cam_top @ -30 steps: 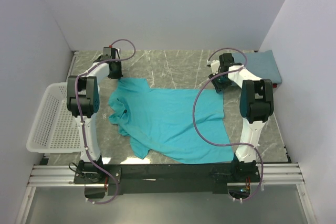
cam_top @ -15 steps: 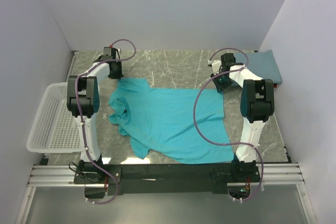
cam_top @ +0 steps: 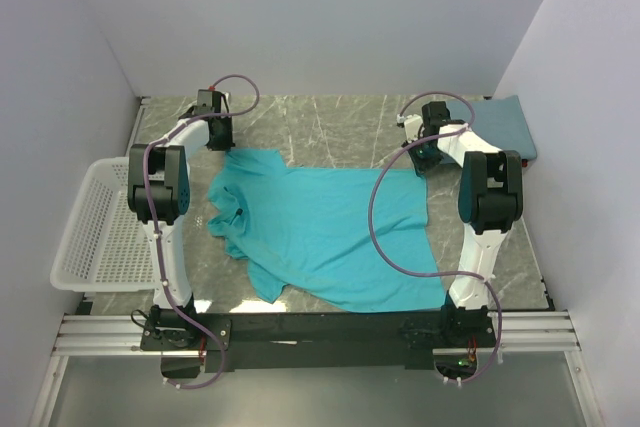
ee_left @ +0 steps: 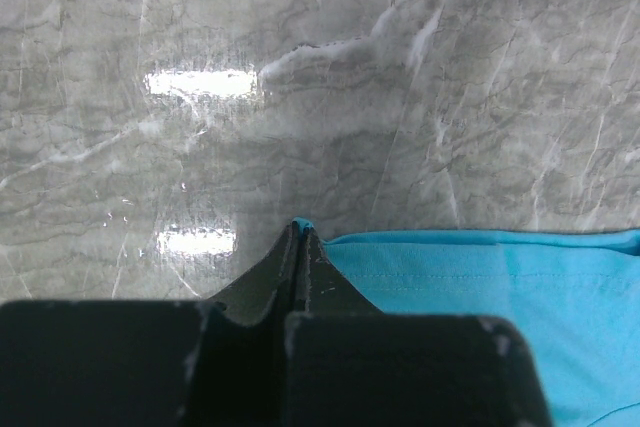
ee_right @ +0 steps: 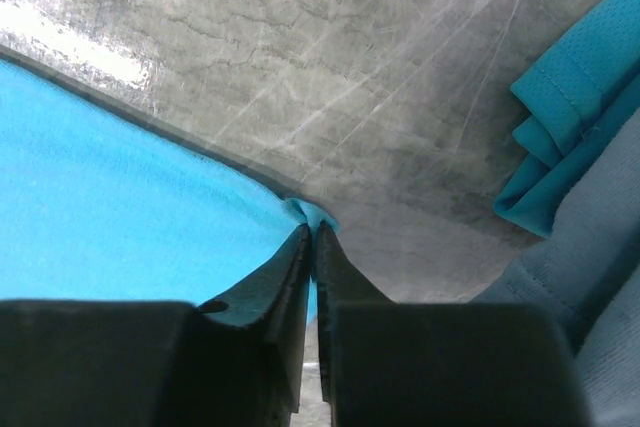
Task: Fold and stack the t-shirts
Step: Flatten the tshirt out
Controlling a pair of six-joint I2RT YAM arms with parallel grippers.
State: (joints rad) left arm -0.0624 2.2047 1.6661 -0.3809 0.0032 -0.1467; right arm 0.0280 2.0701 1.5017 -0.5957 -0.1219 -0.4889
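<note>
A bright teal t-shirt lies spread on the marble table, collar to the left. My left gripper sits at its far-left corner. In the left wrist view the left gripper is shut, with a bit of the teal cloth pinched at its tips. My right gripper is at the shirt's far-right corner. Seen from the right wrist, the right gripper is shut on a small tuck of the teal t-shirt. A folded slate-blue t-shirt lies at the far right.
A white mesh basket hangs off the table's left edge. Walls close in behind and on both sides. In the right wrist view, folded teal mesh cloth lies with the slate-blue t-shirt, close to the right gripper.
The right gripper's jaws have closed onto the teal shirt's far-right corner. The left gripper stays shut on the far-left corner. The shirt has not moved.
</note>
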